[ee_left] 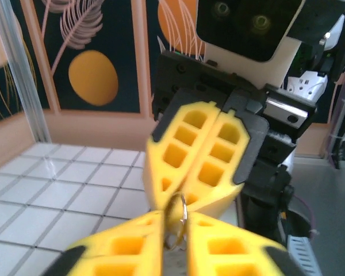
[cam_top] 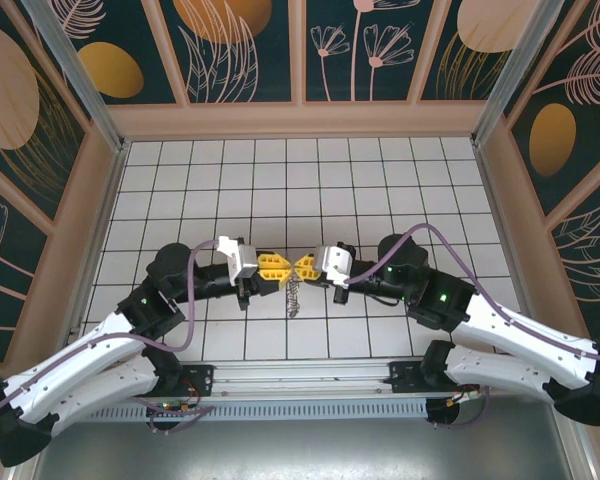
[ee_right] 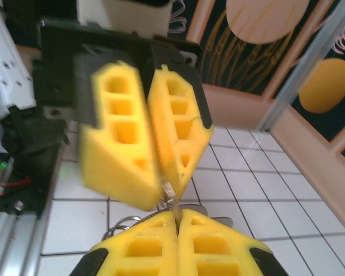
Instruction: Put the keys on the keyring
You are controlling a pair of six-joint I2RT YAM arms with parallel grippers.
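- Nearest of all, at 6 o'clock in the right wrist view, is the right gripper. Its two yellow fingers are pressed tight together.
- At 12 o'clock in that same view the left gripper points down at it, tip to tip. Its yellow fingers look blurry. They stand a little apart, with just a narrow gap.
- The keyring shows best in the left wrist view, as a small shiny metal ring in the middle, a bit toward 6 o'clock.
- The top of the ring is pinched in the closed tips of the right gripper. The bottom of the ring sits in the narrow gap between the left fingers. I cannot tell if those fingers touch it.
- From above, the two grippers meet nose to nose in the middle of the white tiled table.
- The left arm reaches in from 8 o'clock and the right arm from 4 o'clock.
- A short row of little silvery pieces runs from the meeting spot toward 6 o'clock.
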